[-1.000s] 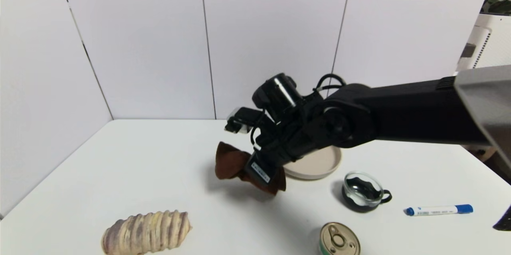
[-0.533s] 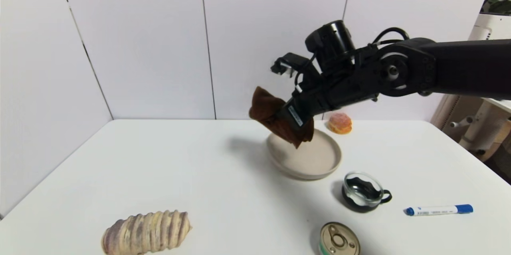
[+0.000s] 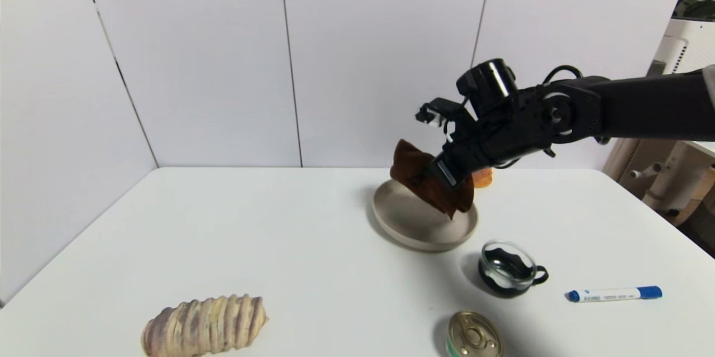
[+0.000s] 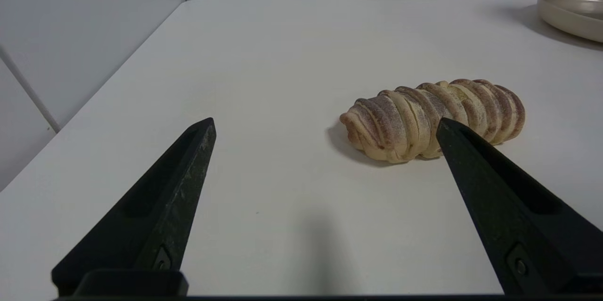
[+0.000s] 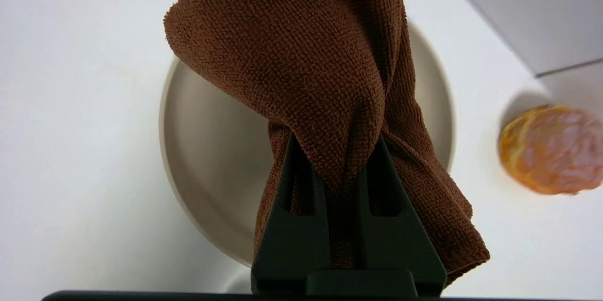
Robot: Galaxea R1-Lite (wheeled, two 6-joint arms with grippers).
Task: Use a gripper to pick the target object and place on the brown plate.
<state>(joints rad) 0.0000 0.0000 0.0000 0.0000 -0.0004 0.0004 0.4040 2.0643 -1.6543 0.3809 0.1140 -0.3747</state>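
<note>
Over the brown plate [image 3: 410, 227] hangs the towel [image 3: 424, 181], pinched mid-fold by right gripper [image 5: 335, 148] — soft, light, floppy, w/ corners drooping. Best held at bunched centre. Left gripper [image 4: 325, 124] parked, spread wide.
</note>
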